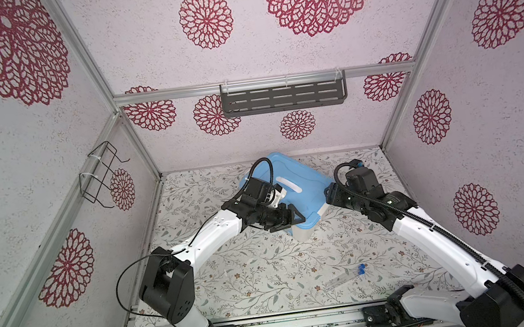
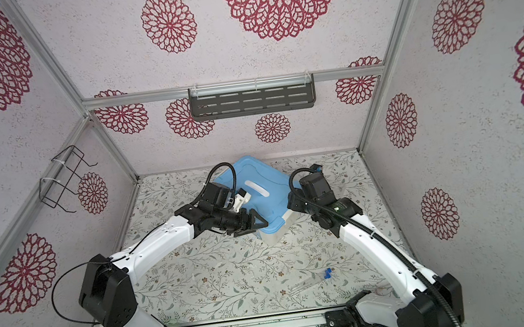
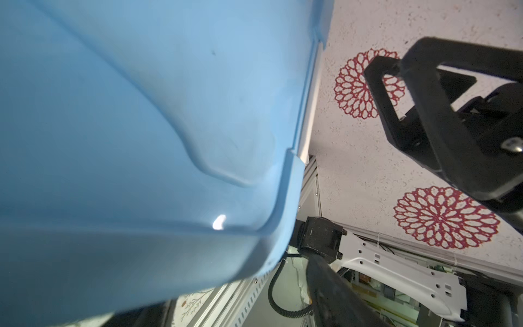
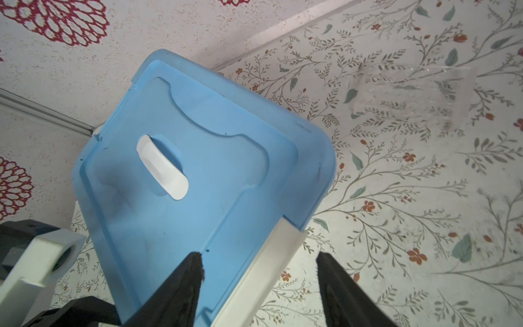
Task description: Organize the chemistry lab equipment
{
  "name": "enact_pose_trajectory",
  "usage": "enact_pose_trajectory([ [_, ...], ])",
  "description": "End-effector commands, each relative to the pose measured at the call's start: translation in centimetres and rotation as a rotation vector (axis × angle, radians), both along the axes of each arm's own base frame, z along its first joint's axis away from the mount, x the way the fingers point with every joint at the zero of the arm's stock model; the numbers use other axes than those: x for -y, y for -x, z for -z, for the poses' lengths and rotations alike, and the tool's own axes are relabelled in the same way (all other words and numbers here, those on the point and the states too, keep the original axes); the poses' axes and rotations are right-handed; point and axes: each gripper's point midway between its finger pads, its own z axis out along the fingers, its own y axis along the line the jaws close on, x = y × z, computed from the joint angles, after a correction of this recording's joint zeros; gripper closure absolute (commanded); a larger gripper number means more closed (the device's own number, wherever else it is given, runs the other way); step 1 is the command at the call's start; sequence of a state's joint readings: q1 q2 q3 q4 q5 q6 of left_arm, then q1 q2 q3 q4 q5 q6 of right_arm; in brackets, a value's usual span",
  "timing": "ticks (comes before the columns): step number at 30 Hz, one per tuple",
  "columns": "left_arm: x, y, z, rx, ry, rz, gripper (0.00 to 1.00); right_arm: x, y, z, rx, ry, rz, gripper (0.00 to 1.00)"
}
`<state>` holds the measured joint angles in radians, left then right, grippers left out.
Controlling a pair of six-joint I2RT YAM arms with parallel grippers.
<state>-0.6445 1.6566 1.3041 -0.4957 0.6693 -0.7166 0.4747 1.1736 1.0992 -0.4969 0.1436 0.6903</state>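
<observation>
Left gripper [image 1: 293, 219] part open at the lower corner of the pale-blue plastic lid [image 1: 293, 181], holding nothing; right gripper [image 4: 259, 256] open too, two black fingers [image 4: 184, 288] astride the white plastic strip [image 4: 278, 249] on the lid's right edge, apparently a latch, not yet pinched; lid seated on the large white plastic bin [image 1: 303, 234], set askew at the centre of both top views on the floral-patterned table [image 1: 250, 274]. Task's things outside the bin: two clear blue-capped tubes [image 1: 346, 276] side by side at the lower right of a top view, well apart from the bin; faint transparent rack [image 4: 410, 93] near the bin in the right wrist view, hard to make out; remaining pieces not visible. Step in hand, by judgement: freeing the lid. To do it well: close the right jaws squarely on the latch, not on the lid rim; swing it outward rather than straight up; brace the opposite corner with the left gripper against sliding; go gently near the light rack; lift the lid level only with both sides free.
</observation>
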Motion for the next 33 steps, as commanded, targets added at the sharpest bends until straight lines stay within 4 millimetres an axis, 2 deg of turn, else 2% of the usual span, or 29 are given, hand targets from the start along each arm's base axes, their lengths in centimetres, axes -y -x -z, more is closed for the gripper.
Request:
enact_pose_trajectory([
  [1,-0.3,0.1,-3.6,0.089,0.039,0.015,0.25,1.8,1.0,-1.3,-0.001,-0.038,0.099,0.31],
  [5,-2.9,0.2,-6.7,0.153,0.038,-0.018,0.23,2.3,1.8,-0.7,-0.048,-0.109,0.171,0.32],
  [7,-5.7,-1.3,-8.0,0.215,0.021,-0.097,0.22,1.6,1.8,-0.1,-0.074,-0.173,0.176,0.37],
  [8,-7.2,-2.2,-8.5,0.245,0.017,-0.148,0.22,1.0,1.7,0.3,-0.084,-0.203,0.168,0.37],
  [11,-13.8,-6.6,-9.5,0.320,-0.007,-0.372,0.21,-1.0,0.9,0.8,-0.099,-0.291,0.120,0.36],
  [13,-17.7,-9.7,-9.5,0.371,-0.052,-0.487,0.21,-1.8,0.4,1.0,-0.110,-0.317,0.105,0.35],
  [16,-20.5,-13.4,-8.4,0.424,-0.164,-0.520,0.21,-1.7,0.0,1.1,-0.111,-0.306,0.115,0.33],
  [18,-20.5,-15.4,-7.8,0.398,-0.124,-0.493,0.22,-1.3,-0.3,1.3,-0.109,-0.302,0.136,0.32],
  [21,-19.9,-18.1,-5.8,0.348,-0.077,-0.458,0.28,-1.3,-0.5,2.0,-0.124,-0.321,0.149,0.32],
  [24,-19.1,-19.9,-3.6,0.322,-0.055,-0.429,0.29,-1.7,-1.1,2.5,-0.137,-0.362,0.133,0.32],
  [28,-18.2,-20.6,-1.0,0.270,-0.033,-0.396,0.40,-2.0,-1.9,3.2,-0.144,-0.414,0.126,0.32],
  [33,-17.8,-19.6,0.5,0.216,-0.016,-0.370,0.55,-2.2,-2.6,4.8,-0.177,-0.400,0.131,0.35],
])
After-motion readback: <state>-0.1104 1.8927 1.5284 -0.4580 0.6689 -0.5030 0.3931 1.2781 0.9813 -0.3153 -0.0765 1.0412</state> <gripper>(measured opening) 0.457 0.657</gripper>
